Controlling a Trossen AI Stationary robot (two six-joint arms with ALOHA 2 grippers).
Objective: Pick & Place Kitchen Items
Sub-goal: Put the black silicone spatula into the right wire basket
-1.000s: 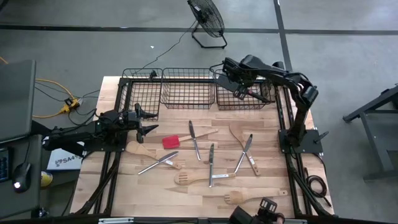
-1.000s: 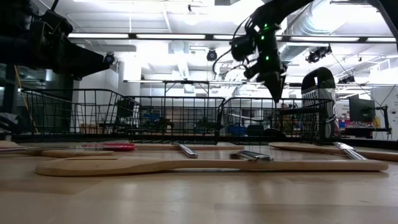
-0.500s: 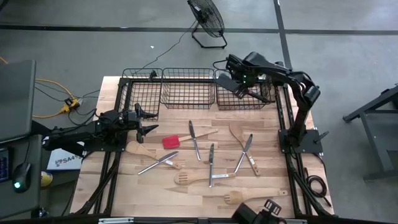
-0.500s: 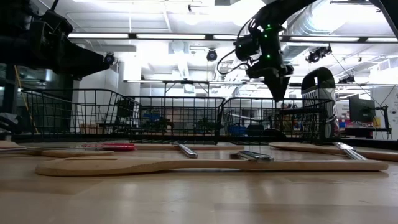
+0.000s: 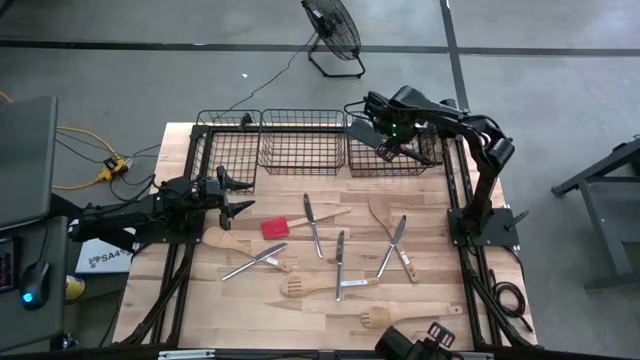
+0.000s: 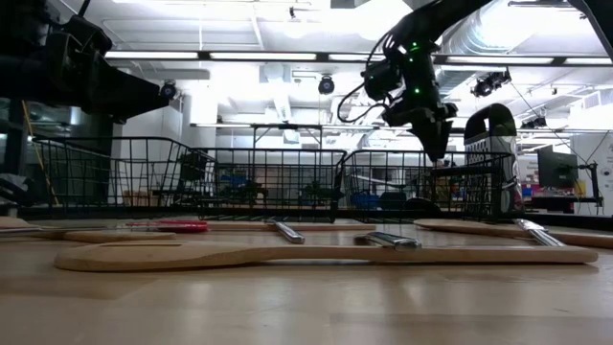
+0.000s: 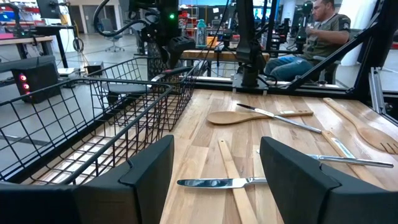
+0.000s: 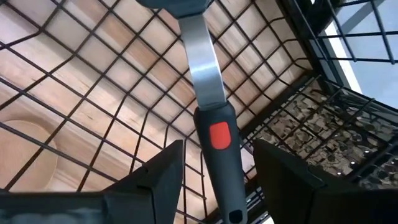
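Evidently the step in hand is lining up for a grip: the right gripper [image 5: 385,138] hangs over the right-end black wire basket [image 5: 395,172], and the wrist view looks straight down into its mesh. Its fingers [image 8: 149,180] stand apart, and between them, touched by neither, lies the black-handled tool with a flat silver shank and a red spot [image 8: 217,134]. Whether the tool rests on the basket floor cannot be told. The grip is judged still to come.

Next move, as a judgement: stay at that basket and close on the black-handled tool.

The left gripper [image 5: 237,197], jaws wide, waits well apart from that basket, in front of the far end of the basket row.

Count, as far as the high view allows:
- wire baskets: three, namely that one, a middle one [image 5: 300,168] beside it and an end one [image 5: 225,150] beyond;
- red-headed, wooden-handled spatula [image 5: 274,227]: one;
- silver metal cutlery pieces: about four;
- pale wooden spoons and slotted spatulas: four.

All nine lie on the boards in front of the baskets, several crossing one another.
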